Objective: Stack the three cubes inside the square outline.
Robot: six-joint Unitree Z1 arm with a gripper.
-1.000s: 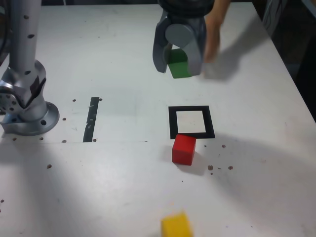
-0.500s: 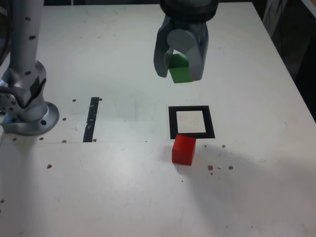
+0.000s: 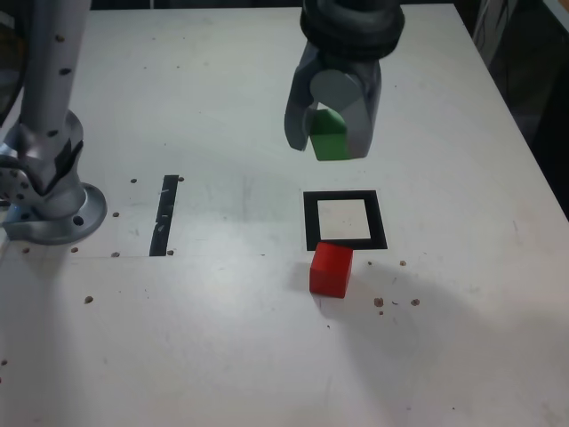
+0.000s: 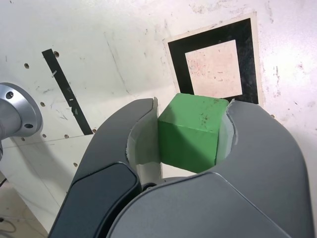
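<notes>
Red cube [image 3: 332,269] sits lower centre of the exterior view, on the white table [image 3: 222,338], its far edge just touching or overlapping the near side of the square outline [image 3: 344,220] — cannot tell which. Outline's white centre is bare. Small dark specks on the table to the cube's right in that view. Narrow black tape strip [image 3: 164,214] lies well left of the outline, with the arm's metal base [image 3: 49,191] at the left edge. Further back, upper centre, gripper [image 3: 332,140] hangs above the table — jaws clamped on the green cube [image 3: 330,135], one on each side face. Wrist view confirms: green cube [image 4: 192,132] pinched between both jaws, outline [image 4: 214,64] seen just past it. Yellow cube not in either view.
</notes>
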